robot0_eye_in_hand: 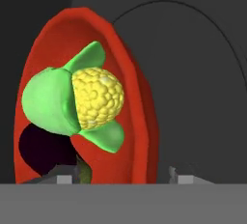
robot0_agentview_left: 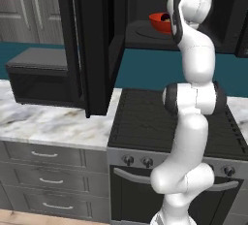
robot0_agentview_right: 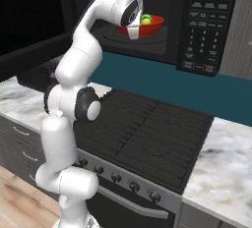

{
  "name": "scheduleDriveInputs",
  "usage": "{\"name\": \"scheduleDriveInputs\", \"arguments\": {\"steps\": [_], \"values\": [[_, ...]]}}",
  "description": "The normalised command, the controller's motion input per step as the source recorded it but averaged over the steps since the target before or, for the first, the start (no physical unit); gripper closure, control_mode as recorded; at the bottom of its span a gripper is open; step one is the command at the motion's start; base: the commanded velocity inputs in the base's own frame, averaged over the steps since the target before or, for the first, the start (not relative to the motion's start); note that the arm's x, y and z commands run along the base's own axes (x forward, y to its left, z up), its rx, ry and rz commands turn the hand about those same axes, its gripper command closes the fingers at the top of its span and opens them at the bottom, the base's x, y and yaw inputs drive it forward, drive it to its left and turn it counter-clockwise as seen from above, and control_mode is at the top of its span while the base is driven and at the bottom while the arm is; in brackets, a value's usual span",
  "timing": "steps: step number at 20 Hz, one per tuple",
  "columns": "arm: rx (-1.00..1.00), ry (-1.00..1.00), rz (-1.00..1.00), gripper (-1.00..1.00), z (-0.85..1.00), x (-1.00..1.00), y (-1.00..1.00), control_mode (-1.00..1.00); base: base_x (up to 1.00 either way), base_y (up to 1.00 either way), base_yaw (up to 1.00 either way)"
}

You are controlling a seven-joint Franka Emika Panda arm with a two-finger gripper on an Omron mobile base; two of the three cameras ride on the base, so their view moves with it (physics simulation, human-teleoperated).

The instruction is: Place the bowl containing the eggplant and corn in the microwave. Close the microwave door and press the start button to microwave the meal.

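The red bowl [robot0_eye_in_hand: 137, 73] sits inside the black microwave [robot0_agentview_right: 204, 25] on its round turntable [robot0_eye_in_hand: 193, 73]. The corn [robot0_eye_in_hand: 96, 97] lies in it with its yellow end toward me, and the dark eggplant [robot0_eye_in_hand: 41, 146] is tucked beneath. My gripper [robot0_eye_in_hand: 125, 177] is open and straddles the bowl's near rim, one finger inside the bowl and one outside, with a small gap on the outer side. From the right base, the bowl [robot0_agentview_right: 153, 25] and corn [robot0_agentview_right: 146, 20] show past my hand. The microwave door [robot0_agentview_left: 92, 40] stands swung wide open at the left.
A black stovetop [robot0_agentview_right: 147, 128] lies directly under the microwave. A small dark grey box [robot0_agentview_left: 38, 76] sits on the marble counter [robot0_agentview_left: 48, 122] left of the open door. More marble counter [robot0_agentview_right: 221, 163] lies right of the stove.
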Motion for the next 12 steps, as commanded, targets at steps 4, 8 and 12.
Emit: {"name": "scheduleDriveInputs", "arguments": {"steps": [4, 8, 12], "values": [[-0.15, -0.14, 0.05, -1.00, -0.22, -0.42, 0.19, -1.00, 0.00, 0.00, 0.00], [-0.21, -0.24, 0.02, -1.00, -0.59, -0.57, 0.36, -1.00, 0.00, 0.00, 0.00], [-0.17, -0.30, 0.00, -1.00, -0.86, -0.26, 0.26, -1.00, 0.00, 0.00, 0.00]]}}
